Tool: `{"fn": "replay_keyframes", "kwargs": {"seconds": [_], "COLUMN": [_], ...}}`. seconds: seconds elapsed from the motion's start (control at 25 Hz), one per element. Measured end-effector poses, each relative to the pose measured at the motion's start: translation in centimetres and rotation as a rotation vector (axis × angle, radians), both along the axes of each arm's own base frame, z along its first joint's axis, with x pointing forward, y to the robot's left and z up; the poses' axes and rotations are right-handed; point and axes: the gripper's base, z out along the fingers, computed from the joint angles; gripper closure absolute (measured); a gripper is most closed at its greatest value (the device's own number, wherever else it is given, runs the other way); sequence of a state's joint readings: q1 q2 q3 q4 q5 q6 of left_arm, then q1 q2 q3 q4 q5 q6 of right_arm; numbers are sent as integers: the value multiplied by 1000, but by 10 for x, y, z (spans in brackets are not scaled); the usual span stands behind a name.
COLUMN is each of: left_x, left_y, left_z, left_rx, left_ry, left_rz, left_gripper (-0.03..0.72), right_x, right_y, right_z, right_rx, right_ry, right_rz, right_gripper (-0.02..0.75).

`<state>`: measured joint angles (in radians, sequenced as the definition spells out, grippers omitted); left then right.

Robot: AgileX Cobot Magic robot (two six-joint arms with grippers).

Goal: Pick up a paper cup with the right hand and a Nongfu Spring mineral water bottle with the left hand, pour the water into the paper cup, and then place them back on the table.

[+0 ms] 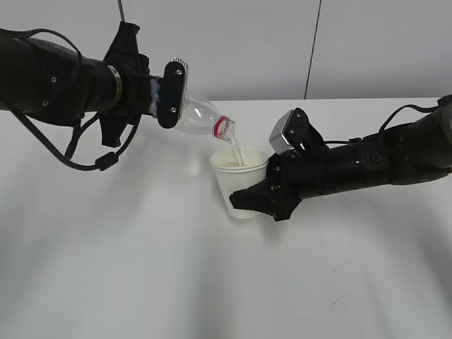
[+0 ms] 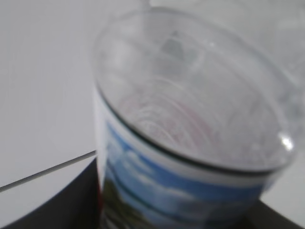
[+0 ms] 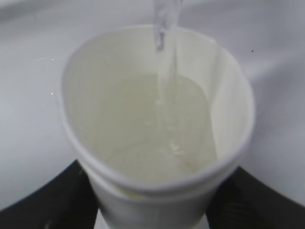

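We see water running from a tilted clear plastic bottle (image 1: 200, 117) into a small cream-white paper cup (image 1: 239, 185).

Taking the cup as our landmark: the black right gripper (image 1: 263, 199) clasps its lower wall from the right, its fingers (image 3: 57, 200) showing only as dark shapes at the bottom corners of the right wrist view, and we cannot tell whether the cup's base touches the plain white table (image 1: 141, 268). Up and to the left of the cup, the black left gripper (image 1: 164, 95) grips the bottle's body; one of its black fingers is plainly visible against the bottle. The bottle's red neck ring (image 1: 223, 128) hangs just above the cup's rim. In the left wrist view the bottle (image 2: 190, 124) is blurred, its label cut off below. The thin stream (image 3: 164, 57) lands in pale liquid filling part of the cup.
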<state>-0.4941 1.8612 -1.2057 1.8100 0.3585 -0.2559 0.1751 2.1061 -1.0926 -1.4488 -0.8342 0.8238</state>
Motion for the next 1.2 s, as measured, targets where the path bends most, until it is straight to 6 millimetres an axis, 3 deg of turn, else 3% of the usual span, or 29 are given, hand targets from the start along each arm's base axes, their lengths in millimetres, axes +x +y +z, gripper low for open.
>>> {"fn": "replay_keyframes", "kwargs": {"seconds": [1.2], "left_x": [1], "left_y": [1], "left_z": [3], "left_rx": [-18], "left_ry": [-11], "left_rz": [22], "left_gripper": [330], "right_x": [2], "right_y": [0], "right_z": [0], "right_rx": [-6], "right_ry": [-31], "right_rz": [-5], "right_gripper": [300]}}
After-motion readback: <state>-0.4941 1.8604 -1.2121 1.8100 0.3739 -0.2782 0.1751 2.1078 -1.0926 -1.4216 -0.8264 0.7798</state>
